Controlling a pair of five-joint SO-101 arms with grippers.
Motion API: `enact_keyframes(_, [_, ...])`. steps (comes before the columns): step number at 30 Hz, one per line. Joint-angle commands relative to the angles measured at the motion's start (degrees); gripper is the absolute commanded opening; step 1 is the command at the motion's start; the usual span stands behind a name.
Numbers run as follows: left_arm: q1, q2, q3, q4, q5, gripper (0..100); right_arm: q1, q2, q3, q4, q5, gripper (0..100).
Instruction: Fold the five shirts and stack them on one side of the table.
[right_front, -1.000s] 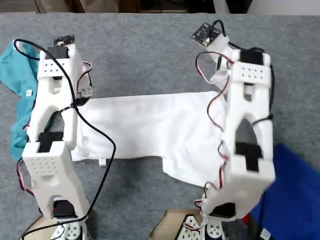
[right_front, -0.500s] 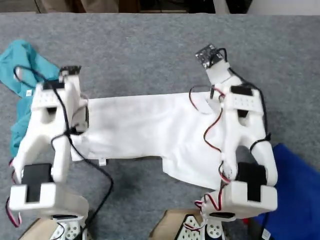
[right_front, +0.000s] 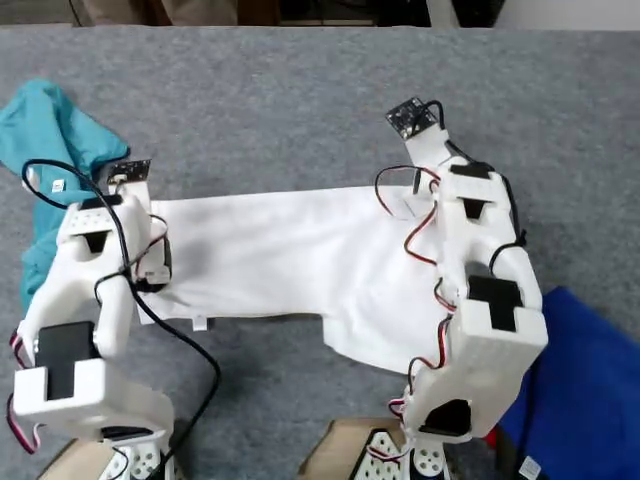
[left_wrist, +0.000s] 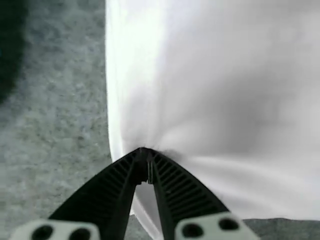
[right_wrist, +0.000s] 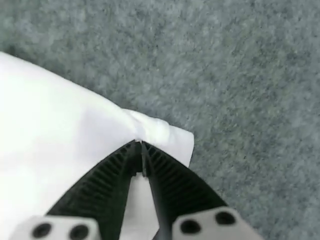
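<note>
While the white shirt (right_front: 290, 260) lies spread on the grey bench (right_front: 300, 100) between the two claws, left claw (left_wrist: 145, 159) clenched on its side edge, right claw (right_wrist: 139, 150) pinching a corner, teal shirt (right_front: 50, 130) bunched just outside the left claw, blue shirt (right_front: 590, 380) well back from the right claw.

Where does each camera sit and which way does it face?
High view: fixed above, looking down on the table; left arm, right arm, white shirt, teal shirt, blue shirt.
Left wrist view: on the left arm's wrist, facing down along the left tool, shut on the white shirt's edge.
Right wrist view: on the right arm's wrist, facing down along the right tool, shut on a shirt corner.
Shared: both wrist views show the white shirt on the grey table.
</note>
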Motion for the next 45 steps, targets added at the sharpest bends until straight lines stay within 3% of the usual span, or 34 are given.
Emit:
enact_keyframes(1, [-2.8, 0.3, -1.5, 3.2, -2.1, 2, 0.7, 0.0, -3.1, 0.4, 0.4, 0.5])
enact_keyframes(11, [1.8, 0.2, -9.9, 6.9, -0.6, 2, 0.8, -0.4, -3.4, 0.4, 1.5, 0.5])
enact_keyframes(19, [7.2, 0.2, -30.0, 13.8, 6.0, 2, -1.0, -10.0, -2.7, 3.6, 6.2, 0.9])
enact_keyframes(24, [6.6, 0.2, -37.0, 19.0, 5.5, 2, -1.8, -19.7, -2.6, 10.4, 7.9, 3.0])
enact_keyframes(26, [5.4, -0.8, -37.0, 19.6, 3.3, 2, -4.1, -24.3, -2.5, 18.3, 14.5, 9.2])
enact_keyframes(28, [3.7, -3.6, -33.5, 17.2, 2.7, 2, -7.3, -29.7, -1.9, 25.1, 18.0, 14.0])
enact_keyframes(32, [1.0, -15.1, -17.3, 11.1, -0.8, 2, -10.7, -39.8, 3.5, 29.7, 18.5, 14.4])
enact_keyframes(39, [-10.0, -38.5, 22.4, -14.4, -3.7, 2, -17.0, -53.2, 17.1, 43.2, 20.1, 14.5])
enact_keyframes(45, [-14.0, -42.9, 37.5, -26.6, -1.8, 2, -22.5, -58.8, 29.4, 48.4, 22.2, 16.1])
